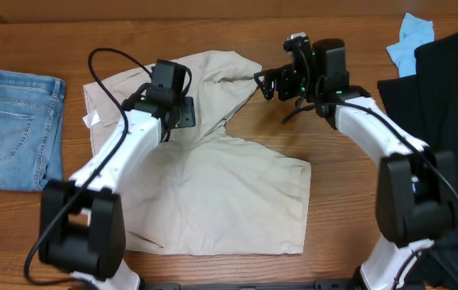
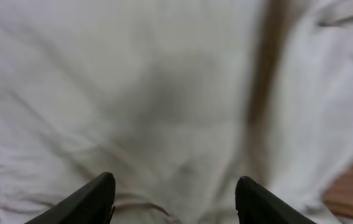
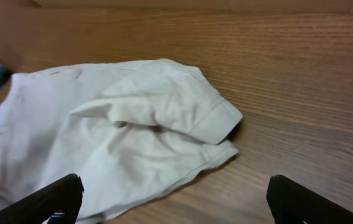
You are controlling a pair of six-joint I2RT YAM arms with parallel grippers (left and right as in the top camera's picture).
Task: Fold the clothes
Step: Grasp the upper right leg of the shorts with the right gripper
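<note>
Overhead, I see the khaki shorts (image 1: 213,177) lying mid-table (image 1: 326,121); in the left wrist view, the left gripper (image 2: 175,186) hangs parted over flat cloth, holding nothing; in the right wrist view, the right gripper (image 3: 175,183) gapes empty before the bunched cuff (image 3: 223,124), probably my next pickup for 1 fold.

A brown wood-grain counter (image 1: 213,24) carries four garments. Pale beige shorts (image 1: 229,193) lie spread across its middle, wrinkled, with one leg bunched up toward the far side and its hem resting on bare wood. A folded pair of blue jeans (image 1: 15,129) lies flat near the left edge, just beside the shorts with a strip of wood between them. At the far right a crumpled light blue garment (image 1: 410,40) touches a black garment (image 1: 455,89) that covers the right edge.
</note>
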